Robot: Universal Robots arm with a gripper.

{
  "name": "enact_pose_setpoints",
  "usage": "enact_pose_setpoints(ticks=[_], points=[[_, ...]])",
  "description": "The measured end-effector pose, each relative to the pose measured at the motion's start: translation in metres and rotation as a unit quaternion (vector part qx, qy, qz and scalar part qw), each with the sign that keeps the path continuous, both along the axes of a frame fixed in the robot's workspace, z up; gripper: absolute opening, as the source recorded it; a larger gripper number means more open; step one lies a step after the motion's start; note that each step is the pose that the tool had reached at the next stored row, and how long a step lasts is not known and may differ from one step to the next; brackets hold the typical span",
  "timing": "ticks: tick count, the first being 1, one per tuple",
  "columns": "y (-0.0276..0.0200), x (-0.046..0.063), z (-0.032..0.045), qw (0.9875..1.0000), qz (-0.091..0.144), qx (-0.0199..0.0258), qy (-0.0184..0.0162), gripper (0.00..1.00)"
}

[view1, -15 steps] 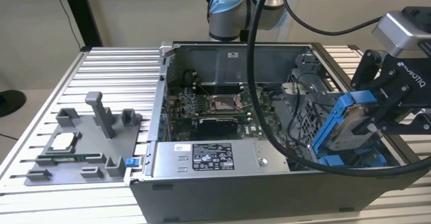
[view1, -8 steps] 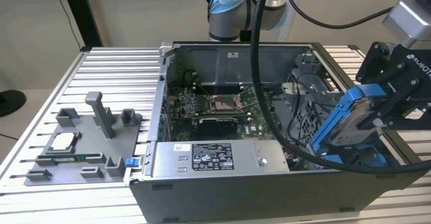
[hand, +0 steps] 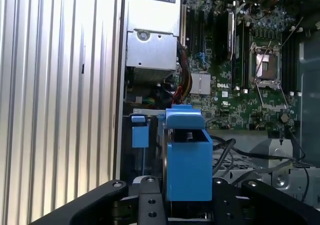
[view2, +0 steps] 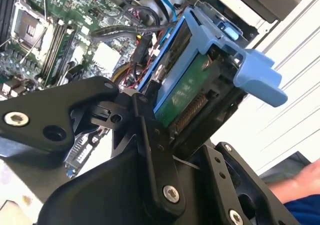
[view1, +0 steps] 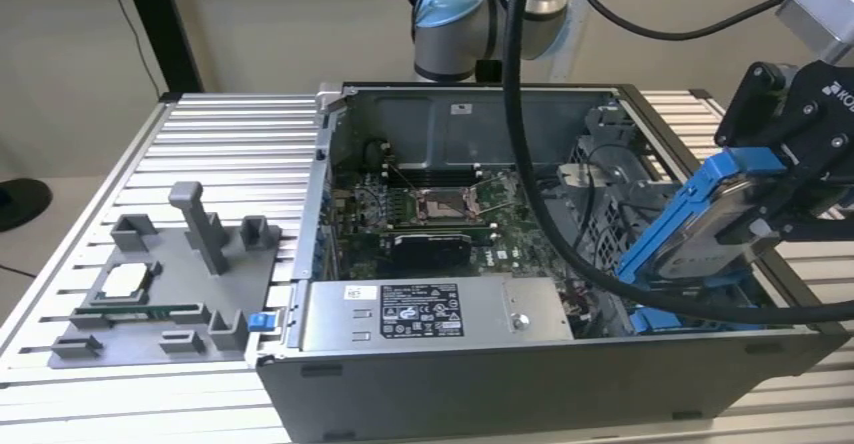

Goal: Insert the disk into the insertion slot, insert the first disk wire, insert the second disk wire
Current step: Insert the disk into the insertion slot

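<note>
Ribbed aluminium worktable [view1: 200, 154] carries an open grey metal computer case [view1: 534, 389], its inside laid bare to the room. Behind the case stands the silver-and-blue base of the robot arm [view1: 454, 24], and a thick black cable [view1: 527, 144] drapes from above across the opening. Inside, a silver metal power-supply box with a black-and-white sticker [view1: 427, 314] sits along the near wall, with the green motherboard [view1: 441, 214] beyond it. A grey plastic fixture tray [view1: 147, 304] lies on the table at the exterior view's left, well apart from the work.

At the exterior view's right, the black two-fingered gripper [view1: 774, 204] is clamped on the disk [view1: 687, 219], a flat silver-grey drive framed by a bright blue plastic caddy. The drive hangs tilted over that end of the case, lower end toward the interior (its green circuit board faces the second wrist view). It is not yet seated: the insertion slot [view1: 661, 319], a grey metal bay with bright blue plastic rails, lies just below it. Part of a person's arm in a blue sleeve [view2: 300, 185] shows at the edge of the second wrist view.
</note>
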State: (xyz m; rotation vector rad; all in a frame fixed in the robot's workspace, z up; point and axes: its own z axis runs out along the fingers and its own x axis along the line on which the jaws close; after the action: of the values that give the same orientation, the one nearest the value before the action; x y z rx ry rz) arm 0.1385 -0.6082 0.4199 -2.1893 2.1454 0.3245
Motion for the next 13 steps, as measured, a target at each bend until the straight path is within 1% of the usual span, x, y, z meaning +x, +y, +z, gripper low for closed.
enact_pose_setpoints(ticks=[6,10,11,12,13], points=[[0.0,0.0006,0.0001,1.0,0.0,-0.0002,0.0001,0.0],[-0.0002,0.0036,-0.0019,1.0,0.0,-0.0001,0.0007,0.0],[-0.0004,0.0049,-0.0024,1.0,0.0,-0.0002,0.0017,0.0],[-0.0008,0.0057,-0.0031,1.0,0.0,-0.0001,0.0045,0.0],[-0.0011,0.0063,-0.004,1.0,0.0,-0.0001,0.0066,0.0]])
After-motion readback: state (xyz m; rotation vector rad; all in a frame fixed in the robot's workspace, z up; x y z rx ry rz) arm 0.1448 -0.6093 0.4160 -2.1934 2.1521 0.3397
